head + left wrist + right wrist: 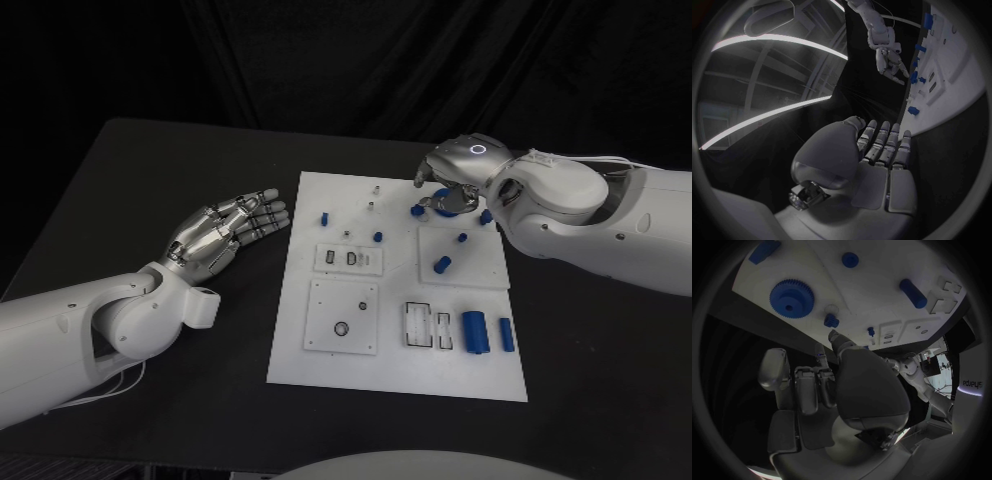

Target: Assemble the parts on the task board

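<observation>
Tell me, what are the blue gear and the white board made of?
The blue gear looks like hard plastic: one even colour, dull finish, neatly moulded teeth. The white board could be plastic or painted metal; it is flat, smooth and matt, with crisp cut-out slots. The pictures cannot settle it.

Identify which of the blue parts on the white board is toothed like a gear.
It is the round blue gear at the board's far edge, just beyond the right robot hand. Its rim carries teeth; a smaller blue part beside it is toothed too.
</observation>
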Robot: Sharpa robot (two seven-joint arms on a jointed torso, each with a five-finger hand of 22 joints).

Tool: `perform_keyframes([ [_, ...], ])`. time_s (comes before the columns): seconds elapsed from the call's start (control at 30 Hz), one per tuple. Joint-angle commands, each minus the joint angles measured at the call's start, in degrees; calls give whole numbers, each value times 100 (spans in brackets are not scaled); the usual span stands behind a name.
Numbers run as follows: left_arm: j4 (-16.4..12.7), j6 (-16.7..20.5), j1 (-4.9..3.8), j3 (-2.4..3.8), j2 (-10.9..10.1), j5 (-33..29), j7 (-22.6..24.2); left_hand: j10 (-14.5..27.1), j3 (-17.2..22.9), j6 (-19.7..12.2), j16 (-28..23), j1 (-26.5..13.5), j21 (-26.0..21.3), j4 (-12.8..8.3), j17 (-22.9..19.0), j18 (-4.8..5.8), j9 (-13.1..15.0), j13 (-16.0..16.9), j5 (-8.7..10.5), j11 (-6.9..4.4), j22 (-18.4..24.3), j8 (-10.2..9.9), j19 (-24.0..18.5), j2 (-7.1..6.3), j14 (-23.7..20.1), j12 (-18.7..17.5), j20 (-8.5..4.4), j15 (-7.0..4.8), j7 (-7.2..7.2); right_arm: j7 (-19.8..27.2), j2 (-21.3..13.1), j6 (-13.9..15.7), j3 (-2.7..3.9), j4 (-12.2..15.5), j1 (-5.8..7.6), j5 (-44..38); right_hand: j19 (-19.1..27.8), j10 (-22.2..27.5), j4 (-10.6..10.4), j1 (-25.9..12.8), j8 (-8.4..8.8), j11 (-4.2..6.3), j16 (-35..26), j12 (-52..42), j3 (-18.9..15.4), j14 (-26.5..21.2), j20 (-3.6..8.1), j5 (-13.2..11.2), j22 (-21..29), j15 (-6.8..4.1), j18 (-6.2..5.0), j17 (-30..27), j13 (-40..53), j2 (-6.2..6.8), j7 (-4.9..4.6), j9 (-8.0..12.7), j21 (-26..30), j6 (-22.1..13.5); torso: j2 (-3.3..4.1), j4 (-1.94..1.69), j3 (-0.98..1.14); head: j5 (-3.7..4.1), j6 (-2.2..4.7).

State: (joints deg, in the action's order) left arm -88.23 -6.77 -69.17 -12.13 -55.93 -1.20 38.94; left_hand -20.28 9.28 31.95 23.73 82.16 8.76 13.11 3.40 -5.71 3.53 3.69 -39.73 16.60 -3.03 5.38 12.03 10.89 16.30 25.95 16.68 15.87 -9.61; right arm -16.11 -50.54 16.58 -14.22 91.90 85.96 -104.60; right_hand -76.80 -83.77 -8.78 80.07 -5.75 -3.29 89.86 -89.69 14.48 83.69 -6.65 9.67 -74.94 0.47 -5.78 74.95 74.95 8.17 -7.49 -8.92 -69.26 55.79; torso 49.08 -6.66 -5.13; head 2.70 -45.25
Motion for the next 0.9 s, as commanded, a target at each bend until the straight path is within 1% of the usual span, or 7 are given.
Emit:
perform_keyframes([
  [0.03,2,-107,14,2,10,16,639,-41,28,46,39,-63,-28,7,8,108,6,7,-1,10,8,31,-18,-5,3,37,2,15,-147,-217,25,-237,4,-21,-18,-190,-41,-623,-44,2,59,-6,14,-31,-17,631,-10,-64,-921,7,131,1505,1505,57,-10,21,-93,-35,-3,-3,-2,10,-8],
  [0.2,7,-117,15,2,21,16,637,-43,42,48,54,-69,-31,9,10,111,6,6,0,10,10,31,-20,-6,12,38,3,21,-149,-222,55,-287,4,-41,-27,-194,-93,-623,-121,-11,83,-6,14,-31,-68,631,-13,-228,-950,9,152,1505,1505,72,-8,24,-239,-4,1,-7,-1,12,-1],
  [0.3,13,-120,15,2,23,16,636,-43,42,48,54,-69,-31,9,10,111,6,6,0,10,10,31,-20,-6,12,38,3,21,-149,-228,58,-359,4,-30,-31,-195,-135,-623,-138,-6,81,-6,14,-31,-80,631,-13,-242,-970,8,167,1505,1505,78,-8,21,-318,21,-1,-10,-3,15,0],
  [0.47,18,-123,16,2,26,16,634,-43,42,48,54,-69,-31,9,10,111,6,6,0,10,10,31,-20,-6,12,38,3,21,-149,-231,74,-490,4,-32,-48,-196,-177,-623,-161,2,98,0,14,-31,-101,631,-12,-266,-988,5,180,1505,1505,97,1,26,-400,20,-4,-1,1,8,-15],
  [0.5,19,-124,16,2,29,16,633,-43,42,48,54,-69,-31,9,10,111,6,6,0,10,10,31,-20,-6,12,38,3,21,-149,-228,80,-507,4,-39,-54,-196,-177,-623,-161,2,98,0,14,-31,-101,631,-12,-266,-988,5,180,1505,1505,97,1,26,-400,20,-2,-2,-1,9,-4],
  [0.7,25,-130,17,3,31,16,628,-40,53,41,56,-73,-36,11,10,113,5,5,0,10,12,30,-26,-7,13,36,3,23,-150,-222,107,-573,4,-61,-75,-197,-138,-623,-170,12,99,6,14,-31,-105,631,-11,-270,-971,1,167,1505,1505,97,9,25,-355,32,-3,-1,1,-4,-8],
  [0.9,29,-131,18,3,28,16,626,-40,53,41,56,-73,-36,11,10,113,5,5,0,10,12,30,-26,-7,13,36,3,23,-150,-221,131,-624,4,-73,-90,-197,-102,-623,-166,69,89,15,14,-31,-95,631,-7,-249,-957,-7,156,1505,1505,86,19,18,-327,83,-2,1,-1,7,-18],
])
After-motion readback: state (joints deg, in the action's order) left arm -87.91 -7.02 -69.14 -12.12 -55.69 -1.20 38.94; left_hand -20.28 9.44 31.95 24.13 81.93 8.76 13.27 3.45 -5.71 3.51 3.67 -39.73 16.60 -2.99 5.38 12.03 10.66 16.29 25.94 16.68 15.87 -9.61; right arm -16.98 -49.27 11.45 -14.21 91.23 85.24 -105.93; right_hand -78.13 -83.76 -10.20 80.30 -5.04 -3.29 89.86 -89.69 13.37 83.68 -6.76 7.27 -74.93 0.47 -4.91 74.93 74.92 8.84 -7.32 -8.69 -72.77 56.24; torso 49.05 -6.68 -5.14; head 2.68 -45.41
